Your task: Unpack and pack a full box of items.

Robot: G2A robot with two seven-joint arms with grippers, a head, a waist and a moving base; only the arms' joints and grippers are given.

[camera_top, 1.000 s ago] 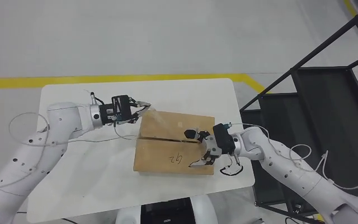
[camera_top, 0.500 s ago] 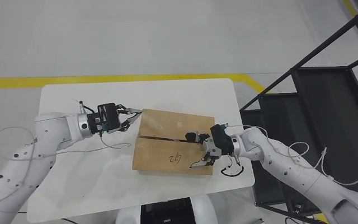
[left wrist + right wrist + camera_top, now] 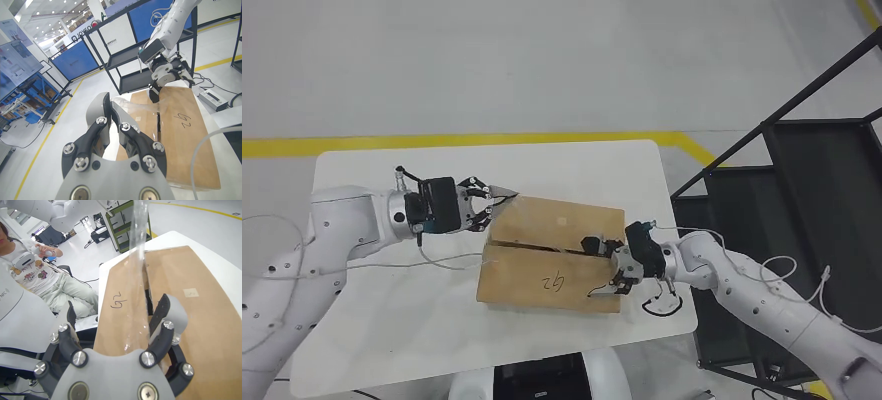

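A closed cardboard box (image 3: 552,255) marked in black pen lies on the white table (image 3: 382,320). A strip of clear tape (image 3: 136,107) rises off its middle seam. My left gripper (image 3: 500,192) hovers at the box's far left corner, shut on the tape's loose end (image 3: 109,103). My right gripper (image 3: 592,267) stands open over the box's right end and straddles the seam. The tape (image 3: 137,275) runs between its fingers, away toward the left arm. One fingertip (image 3: 164,300) sits on the far flap beside the seam. The box (image 3: 189,313) shows a dark gap along that seam.
A black metal rack (image 3: 802,200) stands right of the table. A thin black cable loop (image 3: 657,305) hangs from the right arm's wrist by the box's right end, and a white cable (image 3: 442,262) trails from the left arm across the table. The table's left and far parts are bare.
My left gripper pulled away to the left with the tape, then came back toward the box's corner. The right gripper drifted slightly right, still open over the seam.
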